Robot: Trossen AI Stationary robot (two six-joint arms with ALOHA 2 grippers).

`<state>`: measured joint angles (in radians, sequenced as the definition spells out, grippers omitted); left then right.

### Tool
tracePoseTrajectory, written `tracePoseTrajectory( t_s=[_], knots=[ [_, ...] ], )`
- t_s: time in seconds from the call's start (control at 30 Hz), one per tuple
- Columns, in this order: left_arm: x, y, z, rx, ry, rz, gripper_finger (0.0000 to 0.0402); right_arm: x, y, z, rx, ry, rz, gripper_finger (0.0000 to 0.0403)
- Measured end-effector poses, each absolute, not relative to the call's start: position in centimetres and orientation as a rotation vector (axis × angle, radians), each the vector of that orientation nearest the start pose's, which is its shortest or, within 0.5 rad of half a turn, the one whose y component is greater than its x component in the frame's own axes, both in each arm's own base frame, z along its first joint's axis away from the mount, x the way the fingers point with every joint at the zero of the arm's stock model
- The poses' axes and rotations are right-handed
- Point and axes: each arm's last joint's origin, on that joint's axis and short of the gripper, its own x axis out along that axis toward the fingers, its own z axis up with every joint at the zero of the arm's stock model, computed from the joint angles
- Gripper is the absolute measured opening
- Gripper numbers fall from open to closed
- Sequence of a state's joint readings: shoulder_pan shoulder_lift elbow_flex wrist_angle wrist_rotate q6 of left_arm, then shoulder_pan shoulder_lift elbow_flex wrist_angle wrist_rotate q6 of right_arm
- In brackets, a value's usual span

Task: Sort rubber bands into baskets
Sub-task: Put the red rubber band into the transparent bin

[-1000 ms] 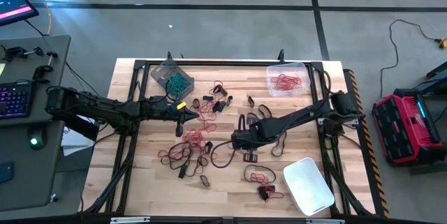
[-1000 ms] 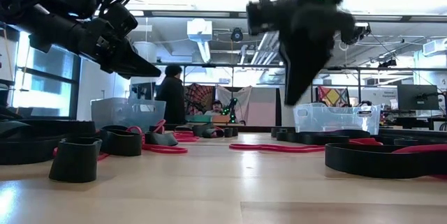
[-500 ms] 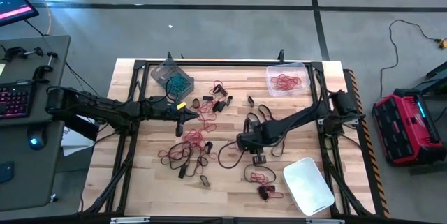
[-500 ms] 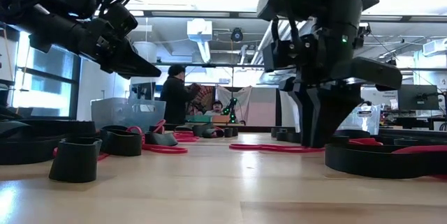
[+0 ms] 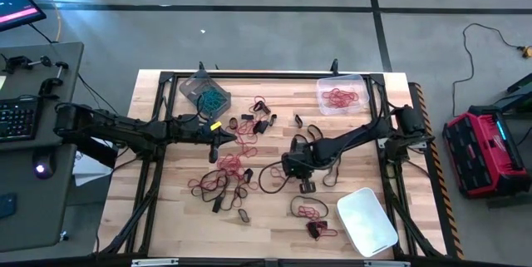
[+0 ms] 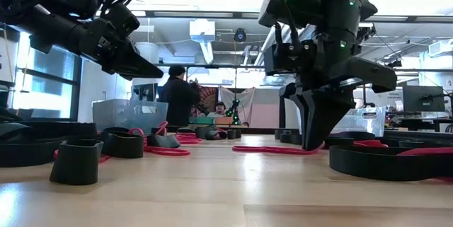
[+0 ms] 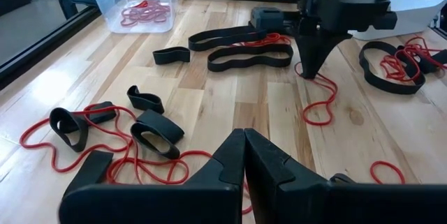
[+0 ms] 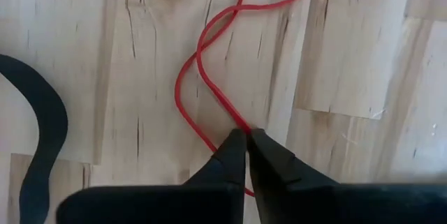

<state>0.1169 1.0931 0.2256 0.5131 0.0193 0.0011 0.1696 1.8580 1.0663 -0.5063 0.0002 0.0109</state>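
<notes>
Right gripper (image 8: 246, 135): down at the table near its middle, fingertips pressed together, pinching a thin red rubber band (image 8: 209, 84) against the wood.
Pinched band: a long red loop lying flat on the boards, crossing over itself just ahead of the fingertips; a wide black band (image 8: 42, 133) lies beside it.
Right arm: reaches in from the right edge of the table (image 5: 166, 209), gripper (image 5: 291, 165) pointing straight down.
Left gripper (image 7: 244, 155): fingers closed on nothing, hanging above the table left of centre (image 5: 218, 136), over a scatter of red and black bands (image 5: 224, 175).
Loose bands: red and black loops spread across the middle of the table and toward its near edge.
Grey-tinted basket (image 5: 202, 91): far-left corner, teal bands inside.
Clear basket (image 5: 341, 94): far-right corner, red bands inside.
Whitish basket (image 5: 366, 221): near-right corner, set at an angle.
Beyond the table: a person (image 6: 177, 96) stands in the room behind.
</notes>
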Motion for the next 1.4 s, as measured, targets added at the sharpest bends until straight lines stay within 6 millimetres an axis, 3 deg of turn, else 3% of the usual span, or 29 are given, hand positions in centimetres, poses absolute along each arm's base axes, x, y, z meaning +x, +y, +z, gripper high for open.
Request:
tracePoseTrajectory(
  t_s=[0.37, 0.8, 1.13, 1.27, 1.4],
  knots=[
    [19.2, 2.2, 15.6, -0.023, 0.354, 0.096, 0.0000, 34.1, 6.7, 15.3, -0.162, 1.320, 0.146, 0.0000],
    [19.2, 2.2, 15.6, -0.022, 0.354, 0.096, 0.0000, 34.3, 8.2, 15.5, -0.230, 1.257, 0.138, 0.0016],
    [19.2, 2.2, 15.6, -0.021, 0.356, 0.097, 0.0000, 34.9, 8.5, 13.4, -0.240, 1.292, 0.197, 0.0068],
    [19.2, 2.2, 15.6, -0.021, 0.356, 0.096, 0.0000, 34.9, 8.4, 13.3, -0.249, 1.292, 0.204, 0.0055],
    [19.2, 2.2, 15.6, -0.021, 0.355, 0.096, 0.0000, 35.0, 8.5, 13.5, -0.260, 1.292, 0.222, 0.0009]
  ],
)
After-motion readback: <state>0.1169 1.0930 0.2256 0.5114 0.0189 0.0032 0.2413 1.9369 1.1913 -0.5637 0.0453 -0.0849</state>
